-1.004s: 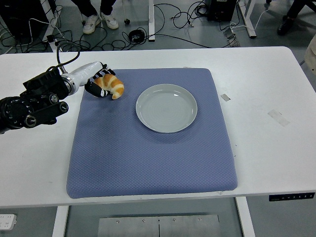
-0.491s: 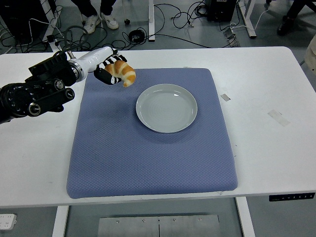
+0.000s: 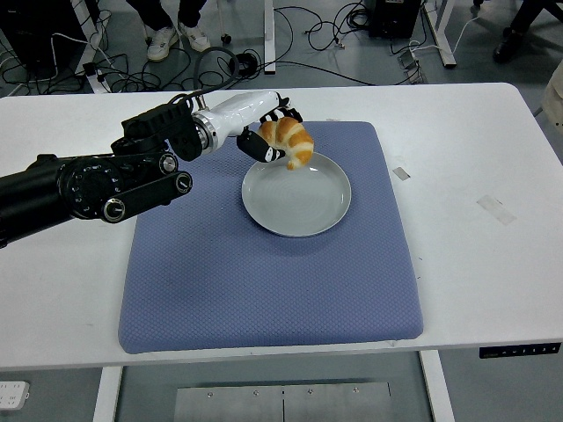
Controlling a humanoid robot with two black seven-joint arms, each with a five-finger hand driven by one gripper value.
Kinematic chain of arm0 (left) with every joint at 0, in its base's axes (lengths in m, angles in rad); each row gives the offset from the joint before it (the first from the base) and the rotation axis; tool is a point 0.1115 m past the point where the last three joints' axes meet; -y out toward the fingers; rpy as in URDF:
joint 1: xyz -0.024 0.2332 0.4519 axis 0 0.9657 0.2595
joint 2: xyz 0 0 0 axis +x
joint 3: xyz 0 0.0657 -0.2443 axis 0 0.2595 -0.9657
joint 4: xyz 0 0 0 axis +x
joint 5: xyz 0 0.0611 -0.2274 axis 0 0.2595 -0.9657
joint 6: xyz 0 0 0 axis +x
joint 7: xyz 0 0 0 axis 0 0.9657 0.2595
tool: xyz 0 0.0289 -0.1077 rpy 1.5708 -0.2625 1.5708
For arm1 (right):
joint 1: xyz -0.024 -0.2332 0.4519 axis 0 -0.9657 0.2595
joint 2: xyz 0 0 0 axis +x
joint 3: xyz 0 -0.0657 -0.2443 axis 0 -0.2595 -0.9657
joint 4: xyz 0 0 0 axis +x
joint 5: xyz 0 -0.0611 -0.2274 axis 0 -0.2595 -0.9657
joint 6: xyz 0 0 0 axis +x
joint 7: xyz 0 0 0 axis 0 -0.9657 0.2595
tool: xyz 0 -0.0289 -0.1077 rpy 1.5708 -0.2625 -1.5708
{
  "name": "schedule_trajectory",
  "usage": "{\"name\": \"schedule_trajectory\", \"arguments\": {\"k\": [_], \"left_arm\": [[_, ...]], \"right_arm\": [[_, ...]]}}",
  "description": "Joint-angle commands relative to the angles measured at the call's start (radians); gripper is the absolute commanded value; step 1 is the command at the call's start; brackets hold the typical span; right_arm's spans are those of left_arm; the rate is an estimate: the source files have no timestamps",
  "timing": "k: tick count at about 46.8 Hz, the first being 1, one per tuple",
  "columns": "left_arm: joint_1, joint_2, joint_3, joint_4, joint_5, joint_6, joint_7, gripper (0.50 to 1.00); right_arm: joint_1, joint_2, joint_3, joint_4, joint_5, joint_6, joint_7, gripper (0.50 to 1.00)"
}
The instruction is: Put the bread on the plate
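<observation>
The blue mat (image 3: pixel 264 290) lies over the near part of the white table (image 3: pixel 475 264), cushioning the work area. On it sits the grey plate (image 3: pixel 303 207), empty, waiting as the target. Above the plate's far-left rim, the left hand (image 3: pixel 268 132) grips the croissant (image 3: pixel 288 141) with curled fingers, held off the surface, apparently so it can be lowered onto the plate.

A rectangular blue textured fabric mat (image 3: pixel 264 290) lies on the white table (image 3: pixel 475 220). Two pieces of clear tape (image 3: pixel 401 173) are stuck to the tabletop right of the mat. Black cables (image 3: pixel 325 26) lie on the grey floor beyond the table.
</observation>
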Motion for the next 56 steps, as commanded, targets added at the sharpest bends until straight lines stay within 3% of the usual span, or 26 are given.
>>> {"name": "schedule_trajectory", "arguments": {"k": [1, 47, 52, 56], "left_arm": [[0.004, -0.005, -0.001, -0.004, 0.019, 0.002, 0.003, 0.649], [0.067, -0.025, 0.019, -0.015, 0.068, 0.025, -0.002, 0.652], [0.067, -0.023, 0.021, -0.015, 0.066, 0.025, -0.002, 0.669], [0.068, -0.022, 0.021, -0.015, 0.065, 0.025, -0.004, 0.717]], "right_arm": [[0.0, 0.0, 0.0, 0.0, 0.0, 0.0, 0.0, 1.0], [0.0, 0.0, 0.0, 0.0, 0.0, 0.0, 0.0, 1.0], [0.0, 0.0, 0.0, 0.0, 0.0, 0.0, 0.0, 1.0], [0.0, 0.0, 0.0, 0.0, 0.0, 0.0, 0.0, 1.0]]}}
